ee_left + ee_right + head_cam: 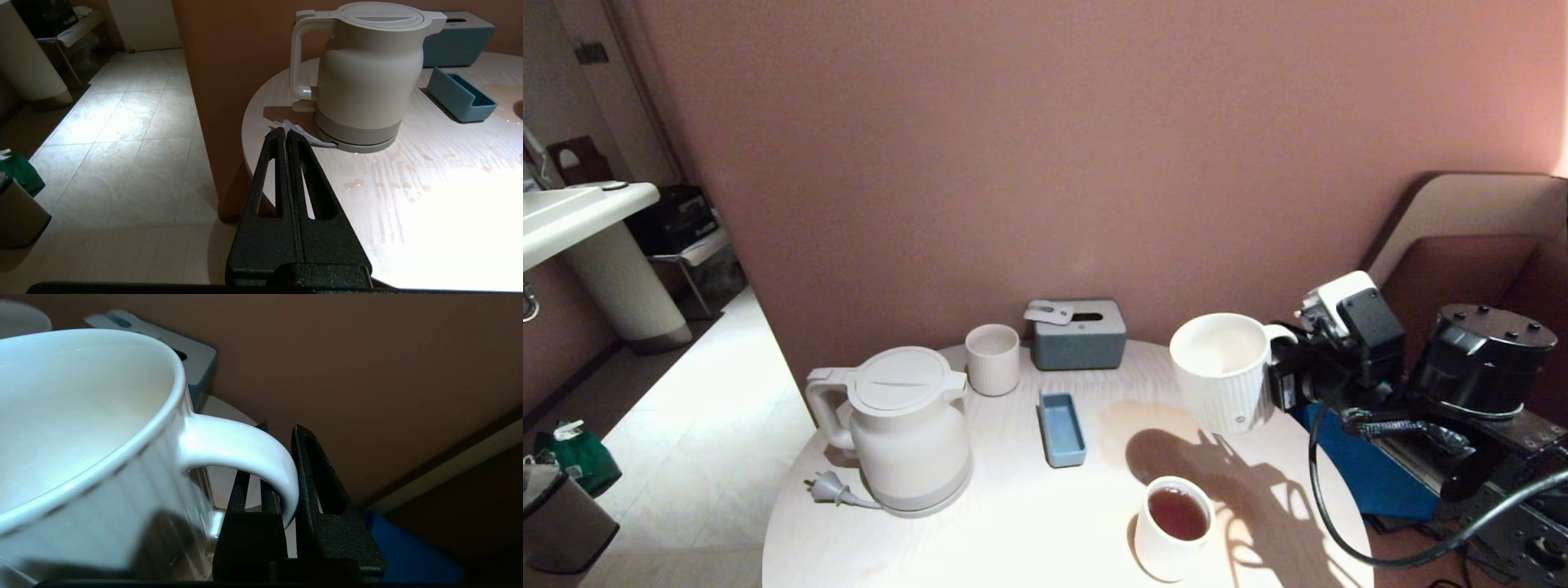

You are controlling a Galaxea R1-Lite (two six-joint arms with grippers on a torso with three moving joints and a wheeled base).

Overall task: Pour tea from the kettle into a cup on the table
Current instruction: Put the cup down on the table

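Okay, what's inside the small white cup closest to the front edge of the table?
Reddish-brown tea fills the small cup close to its rim. The liquid hides the cup's bottom.

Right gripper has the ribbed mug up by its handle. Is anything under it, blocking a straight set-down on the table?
Nothing visible does. The right gripper holds the ribbed mug over a bare, wet-stained patch of the table. The cup of tea stands nearer the front edge, the blue tray to the left.

left gripper (286, 134): fingers pressed together, off the table (429, 212) edge | kettle (363, 69): upright, plug beside base | blue tray (459, 94): right of kettle | droplets on tabletop
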